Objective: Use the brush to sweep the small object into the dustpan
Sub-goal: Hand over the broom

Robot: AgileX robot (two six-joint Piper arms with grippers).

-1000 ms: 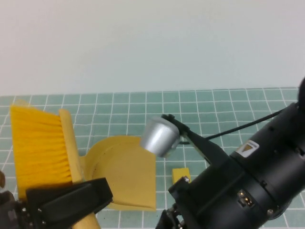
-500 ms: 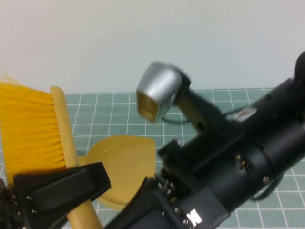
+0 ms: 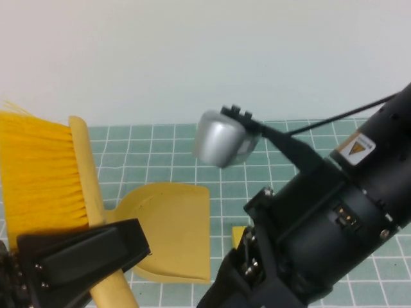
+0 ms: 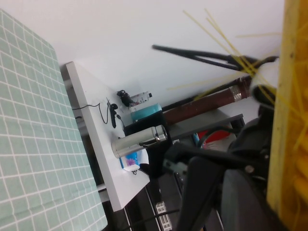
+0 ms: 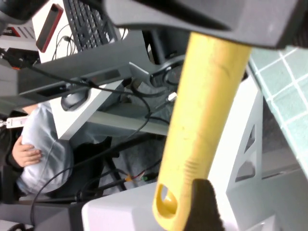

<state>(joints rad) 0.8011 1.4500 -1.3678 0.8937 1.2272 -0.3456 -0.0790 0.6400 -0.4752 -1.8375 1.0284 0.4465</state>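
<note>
Left gripper, low at the near left of the high view, is clamped on the brush handle; one brush, bristles raised above the gripper and pointing left, bristle block cut off at the frame's left edge. Right gripper: fingertips not visible in the high view, out of frame past the bottom edge; in the right wrist view one dark finger sits just beside the hang-hole end of a yellow handle, not pressing it, jaws spread, holding nothing. One dustpan lies on the green grid mat, just right of the left gripper. One small object, pale-yellow cube, just right of the dustpan's edge, mostly hidden by the right arm.
</note>
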